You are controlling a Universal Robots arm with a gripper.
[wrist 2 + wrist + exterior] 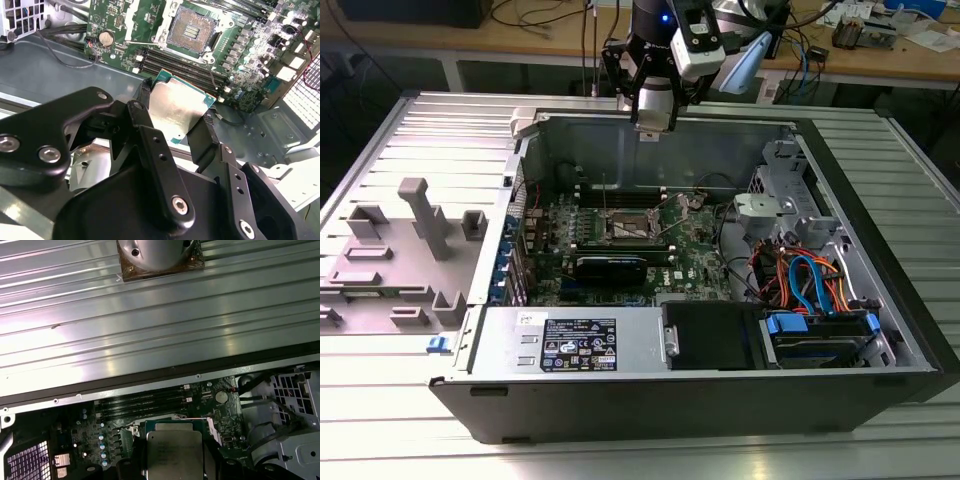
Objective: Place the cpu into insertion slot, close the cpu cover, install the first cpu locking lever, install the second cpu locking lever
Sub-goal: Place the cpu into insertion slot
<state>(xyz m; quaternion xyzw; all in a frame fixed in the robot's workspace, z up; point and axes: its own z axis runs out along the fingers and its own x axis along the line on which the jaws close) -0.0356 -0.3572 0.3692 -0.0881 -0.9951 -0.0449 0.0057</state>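
Hand (176, 106) grips the cpu (172, 114), well apart from the insertion slot (192, 31).

I saw an open computer case (650, 400) on the ribbed table (380, 440); silver power supply (575, 345) inside, blue cables (810, 285) toward the exterior view's right, grey fixture blocks (425, 215) outside toward the exterior view's left.
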